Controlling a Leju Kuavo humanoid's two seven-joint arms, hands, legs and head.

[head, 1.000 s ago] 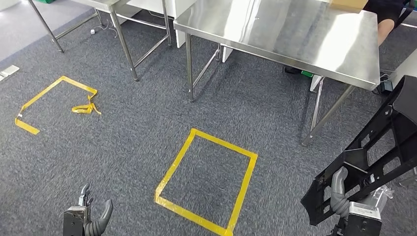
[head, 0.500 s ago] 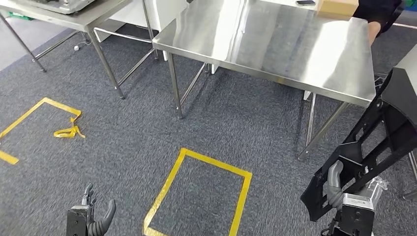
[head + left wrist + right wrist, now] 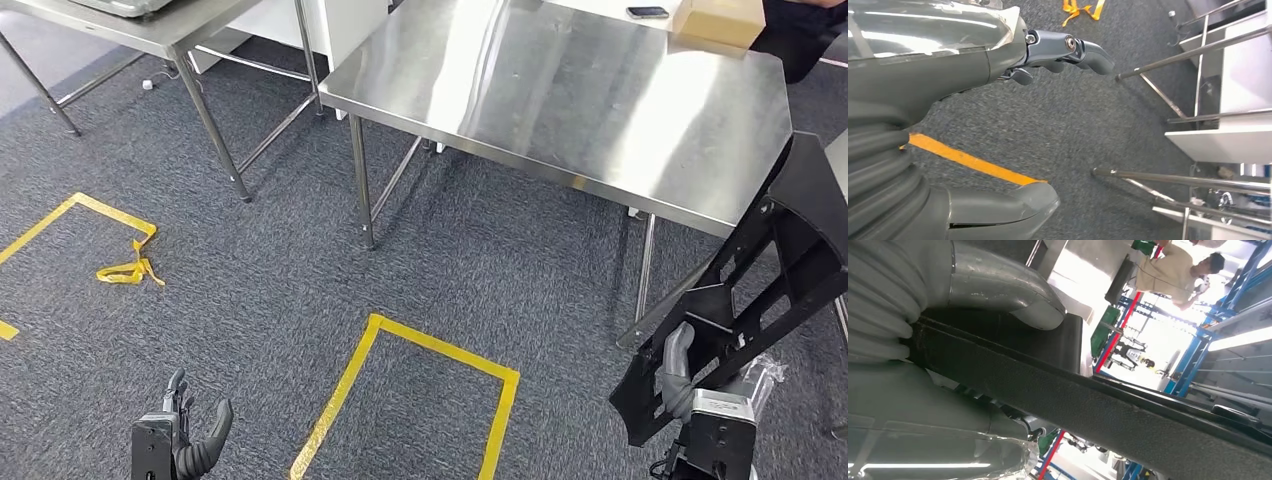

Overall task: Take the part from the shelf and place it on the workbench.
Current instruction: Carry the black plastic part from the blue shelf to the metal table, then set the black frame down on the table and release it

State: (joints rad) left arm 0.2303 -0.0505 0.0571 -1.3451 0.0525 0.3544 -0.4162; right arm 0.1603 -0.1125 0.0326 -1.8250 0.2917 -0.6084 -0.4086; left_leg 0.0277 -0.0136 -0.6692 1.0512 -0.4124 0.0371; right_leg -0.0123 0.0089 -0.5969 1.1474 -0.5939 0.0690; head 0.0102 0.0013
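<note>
Head view showed the steel workbench [image 3: 600, 110] filling the upper centre, its near edge between the robot and the surface. The black part [image 3: 760, 290], lower right, was held by the right hand [image 3: 685, 385]; carrying seemed underway, lifting over that edge next. A cardboard box [image 3: 722, 20] sat upper right. The left hand [image 3: 180, 440], lower left, hung loosely spread, holding nothing.

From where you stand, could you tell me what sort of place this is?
Probably a factory workshop or robot test floor: stainless steel workbench, yellow tape square marked on grey carpet, and blue industrial racking behind.
</note>
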